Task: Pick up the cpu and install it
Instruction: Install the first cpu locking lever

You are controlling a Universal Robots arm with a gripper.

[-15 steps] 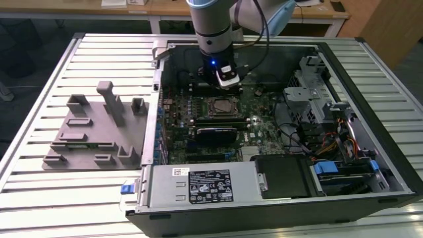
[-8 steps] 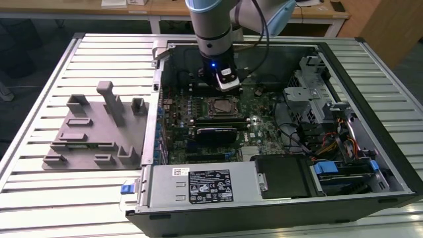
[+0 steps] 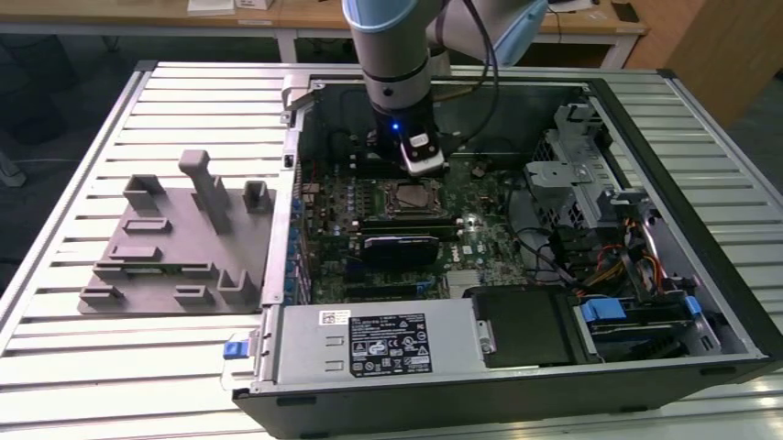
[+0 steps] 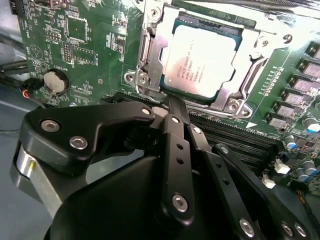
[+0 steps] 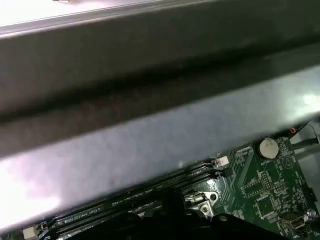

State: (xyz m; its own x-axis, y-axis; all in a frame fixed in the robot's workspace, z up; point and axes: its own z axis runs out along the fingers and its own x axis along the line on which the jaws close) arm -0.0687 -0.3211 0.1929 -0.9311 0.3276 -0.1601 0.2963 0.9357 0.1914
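- You see one cpu (image 4: 202, 59) lying flat in the one socket frame (image 4: 150, 52) on the motherboard (image 4: 75, 45); in the exterior view it sits mid-board (image 3: 408, 195).
- You have one gripper (image 4: 172, 107) poised just beside the socket; in the second wrist view its fingers (image 4: 175, 145) meet at the tips with nothing between them, so it is closed and empty.
- Risk, as a judgement: if the chip is not fully seated, any nudge from the closed tips could skew it and bend contacts.
- Risk: the tips are close to the memory slots (image 4: 235, 132); drifting sideways could scrape them.
- Count: one coin battery (image 4: 54, 81), one grey tray (image 3: 178, 243) right beside the one computer case (image 3: 514, 376).
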